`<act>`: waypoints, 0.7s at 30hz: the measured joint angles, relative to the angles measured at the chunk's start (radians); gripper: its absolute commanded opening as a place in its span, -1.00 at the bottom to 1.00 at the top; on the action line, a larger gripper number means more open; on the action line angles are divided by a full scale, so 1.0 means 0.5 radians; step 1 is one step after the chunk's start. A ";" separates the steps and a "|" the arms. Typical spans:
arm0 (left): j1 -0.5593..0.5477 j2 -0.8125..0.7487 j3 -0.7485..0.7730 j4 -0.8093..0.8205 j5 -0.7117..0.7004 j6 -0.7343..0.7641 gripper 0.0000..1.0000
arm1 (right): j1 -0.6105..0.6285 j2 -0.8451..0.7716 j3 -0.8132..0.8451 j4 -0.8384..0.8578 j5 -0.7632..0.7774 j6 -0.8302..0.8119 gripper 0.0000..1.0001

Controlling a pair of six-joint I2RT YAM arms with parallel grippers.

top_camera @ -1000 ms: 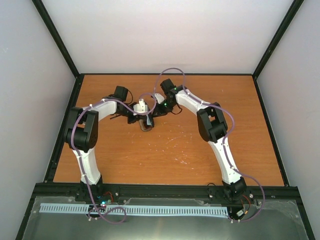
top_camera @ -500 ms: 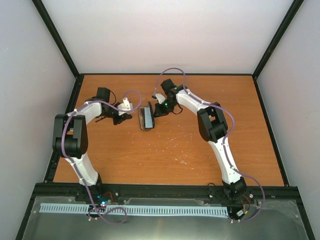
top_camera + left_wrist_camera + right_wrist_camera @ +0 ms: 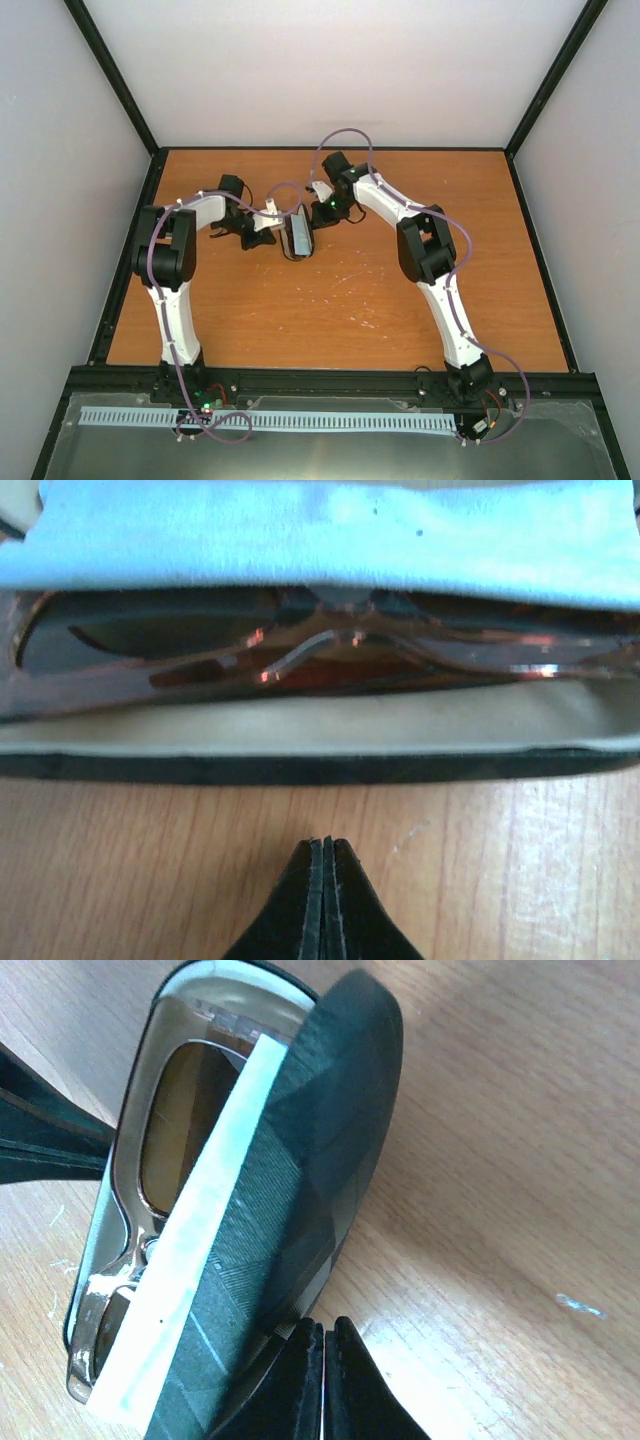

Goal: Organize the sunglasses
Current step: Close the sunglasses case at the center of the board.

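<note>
Orange-brown wood table [image 3: 400, 300], pale walls [image 3: 330, 70] round it.

- Jaws of left gripper [image 3: 325, 844]: pressed together, nothing between them, tips low over the wood.
- Just ahead of those tips is a strip of bare table, then the front rim of the case [image 3: 300, 768], black outside with cream lining. Tips and rim are apart.
- Jaws of right gripper [image 3: 322, 1328]: closed as well, empty.
- Right tips sit at the back of the lid [image 3: 320, 1140], low down where its dark shell curves to the table. Contact looks likely; cannot confirm.
- Case lies between the two sets of jaws. Lid stands half open, mouth toward the left tips, back toward the right tips.
- Inside the case: sunglasses [image 3: 330, 655], lying lengthwise in the lower half. Reddish-brown lenses, bridge about straight ahead of the left tips.
- Beyond the glasses from the left jaws: cloth [image 3: 320, 540], pale blue, spread over the lid's inner face, its lower edge just above the frame.
- From overhead, both grippers meet at the far middle of the table, with the case small and dark between them.
</note>
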 measured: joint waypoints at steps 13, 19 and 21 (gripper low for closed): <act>-0.146 0.076 0.177 -0.012 0.055 -0.171 -0.99 | -0.030 0.000 0.035 -0.113 0.072 -0.027 -0.94; -0.159 0.079 0.207 -0.014 0.058 -0.220 -0.99 | -0.034 0.001 0.038 -0.151 0.085 -0.047 -0.94; -0.160 0.083 0.225 -0.014 0.058 -0.233 -0.99 | -0.034 0.008 0.042 -0.167 0.087 -0.056 -0.94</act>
